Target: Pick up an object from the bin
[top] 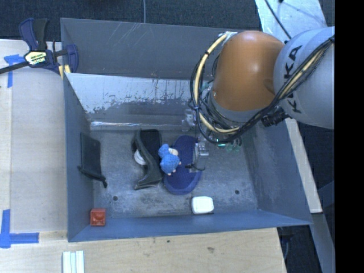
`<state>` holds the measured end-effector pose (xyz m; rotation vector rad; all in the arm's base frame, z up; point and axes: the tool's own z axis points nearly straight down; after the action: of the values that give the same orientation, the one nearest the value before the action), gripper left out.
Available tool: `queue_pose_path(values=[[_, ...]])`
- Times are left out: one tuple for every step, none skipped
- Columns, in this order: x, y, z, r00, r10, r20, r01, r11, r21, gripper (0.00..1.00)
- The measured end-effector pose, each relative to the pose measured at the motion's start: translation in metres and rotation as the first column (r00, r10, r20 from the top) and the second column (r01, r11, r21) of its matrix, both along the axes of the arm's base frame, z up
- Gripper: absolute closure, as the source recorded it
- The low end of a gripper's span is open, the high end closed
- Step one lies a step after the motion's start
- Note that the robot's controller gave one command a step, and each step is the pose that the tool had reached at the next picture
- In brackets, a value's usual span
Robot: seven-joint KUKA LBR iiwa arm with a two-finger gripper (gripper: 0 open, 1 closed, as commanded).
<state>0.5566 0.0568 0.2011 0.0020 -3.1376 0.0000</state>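
My gripper (198,156) reaches down from under the orange wrist cover into the middle of the bin. It stands over the right part of a dark blue round dish (183,181). A small light blue toy figure (168,159) lies on the dish's left side, just left of the gripper. A black angled piece (150,162) leans beside the figure, with a small white thing (138,157) at its left edge.
A flat black piece (90,158) lies along the bin's left wall. A small red cube (98,216) sits in the front left corner. A white rounded block (202,205) rests near the front wall. The arm and its cables hang over the bin's back right.
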Motion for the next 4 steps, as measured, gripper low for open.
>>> queue_pose_path(values=[[0.0485, -0.0037, -0.1316, 0.974, 0.226, -0.003, -0.226, 0.974, 0.001, 0.00], [0.0500, -0.0040, -0.1292, 0.975, 0.223, 0.001, -0.223, 0.975, 0.001, 0.00], [0.0512, -0.0042, -0.1273, 0.975, 0.221, 0.004, -0.221, 0.975, 0.002, 0.00], [0.0522, -0.0045, -0.1257, 0.976, 0.218, 0.007, -0.218, 0.976, 0.002, 0.00]])
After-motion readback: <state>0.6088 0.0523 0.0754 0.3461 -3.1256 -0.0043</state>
